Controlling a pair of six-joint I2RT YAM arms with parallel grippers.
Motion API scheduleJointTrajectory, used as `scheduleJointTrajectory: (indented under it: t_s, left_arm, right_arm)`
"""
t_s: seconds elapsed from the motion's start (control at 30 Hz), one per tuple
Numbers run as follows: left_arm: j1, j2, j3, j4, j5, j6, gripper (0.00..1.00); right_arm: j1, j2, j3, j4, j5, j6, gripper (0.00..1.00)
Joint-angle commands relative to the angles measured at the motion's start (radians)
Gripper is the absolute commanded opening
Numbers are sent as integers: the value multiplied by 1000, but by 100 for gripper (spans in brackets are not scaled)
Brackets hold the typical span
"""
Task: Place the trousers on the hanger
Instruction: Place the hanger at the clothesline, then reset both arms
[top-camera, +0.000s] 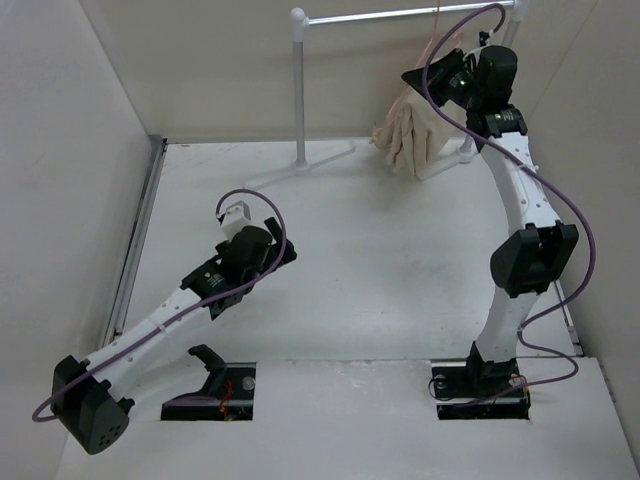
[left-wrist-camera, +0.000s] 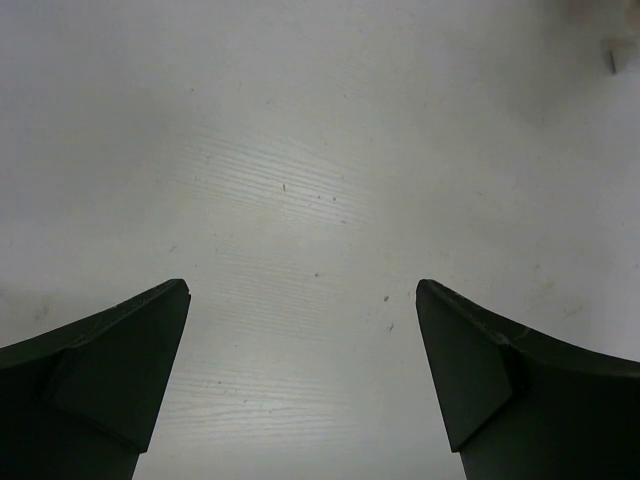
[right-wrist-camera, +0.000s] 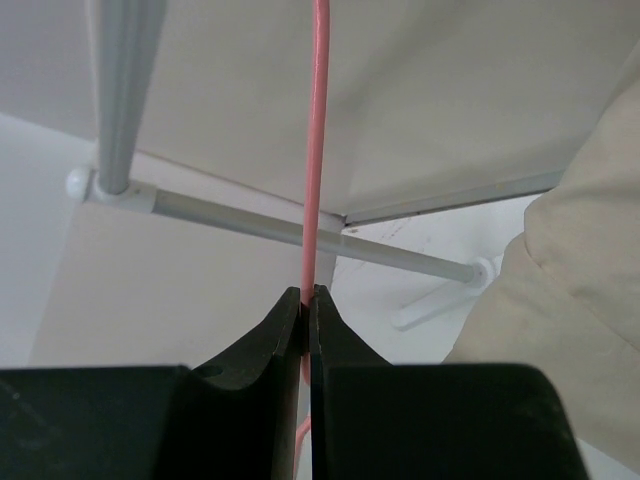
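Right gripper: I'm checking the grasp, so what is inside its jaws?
The right gripper is shut on the pink hanger wire, which runs up past the rail. Below the fingers, the rest of the hanger is mostly covered.

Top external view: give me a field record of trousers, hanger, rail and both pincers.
trousers: hang bunched under the rail, far right
hanger: pink wire, upright, running up across the rail
right pincer: raised at the rail, shut on the hanger wire
left pincer: open, holding nothing, low over the table
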Motion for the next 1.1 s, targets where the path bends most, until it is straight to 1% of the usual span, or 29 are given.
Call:
scheduleJointTrajectory:
  t_s: [0.0, 0.2, 0.3, 0.4, 0.53, 0.57, 0.6, 0.73, 0.93, 1.0, 1.07]
  left_arm:
    - [-5, -12, -21, 24, 8, -29, 100]
    - [10, -12, -32, 24, 16, -48, 100]
    - [20, -9, -33, 24, 25, -54, 100]
    - [41, 8, -29, 17, 48, -55, 100]
    - [76, 27, -25, 11, 88, -58, 100]
    - [101, 30, -15, -9, 98, -55, 100]
    - [101, 30, -15, -9, 99, -55, 100]
    - [144, 27, 19, -58, 91, -40, 100]
    - [199, 42, 71, -100, 97, 9, 100]
    - [211, 47, 93, -109, 99, 23, 100]
    - [213, 53, 119, -117, 92, 34, 100]
  right_arm:
    - [-9, 1, 102, 46, -36, -26, 3]
    - [-24, 14, 32, 45, -22, -29, 4]
    - [-29, 14, 13, 44, -20, -34, 7]
    - [-33, 20, 7, 41, -20, -32, 18]
    - [-36, 2, -16, 35, -5, -34, 40]
    - [-36, -33, -55, 35, 7, -44, 57]
    - [-36, -34, -56, 35, 7, -45, 57]
    - [-40, -115, -131, 42, 37, -84, 75]
    - [-55, -259, -292, 50, 60, -126, 90]
    - [-62, -316, -364, 55, 73, -140, 100]
    - [-73, -379, -444, 55, 89, -153, 100]
